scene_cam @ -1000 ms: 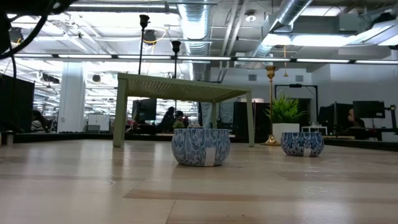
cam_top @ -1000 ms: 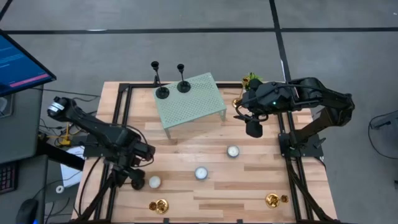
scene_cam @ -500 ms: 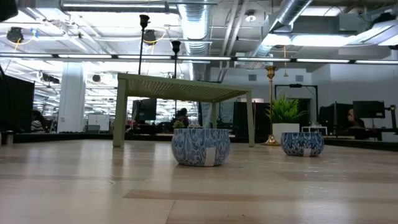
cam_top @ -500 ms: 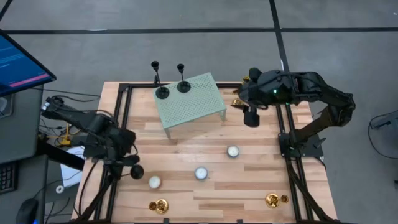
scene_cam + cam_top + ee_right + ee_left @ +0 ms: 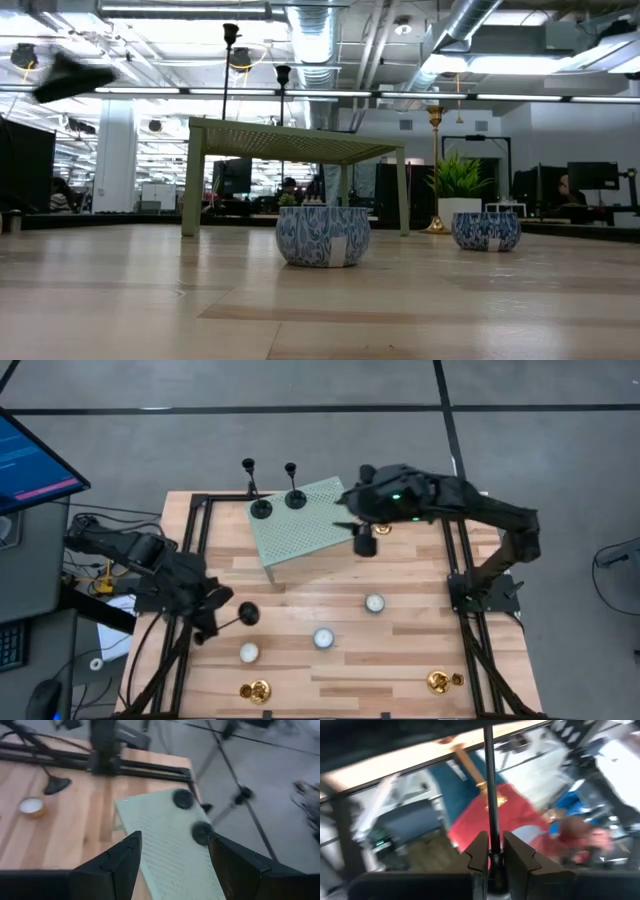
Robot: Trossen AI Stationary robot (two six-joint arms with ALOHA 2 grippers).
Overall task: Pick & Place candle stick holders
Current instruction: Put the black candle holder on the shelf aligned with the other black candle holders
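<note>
My left gripper is shut on a black slim candle stick holder above the table's near left part. Two more black holders stand on their disc bases on the far end of a pale green perforated stand. A tall gold holder stands on the table beside the stand. Short gold holders sit by the near edge. My right gripper hovers open at the stand's right end, with nothing between its fingers. My left gripper pinches the holder's thin stem between its two fingers, at a place away from the disc base. The stem runs on straight out past the fingertips. The holder is lifted clear of the table and tilted, its disc base pointing toward the table's right.
Three white tealights sit on the wood in the near half. A green potted plant stands at the far right. Black frame rails run along the table's left and right sides.
My left gripper has risen from beside the near-left tealight and tipped upward, staying shut; the black holder has come up off the table, its disc base swinging out toward the right. My right gripper has travelled toward the table's left, from the far right corner to the green stand.
</note>
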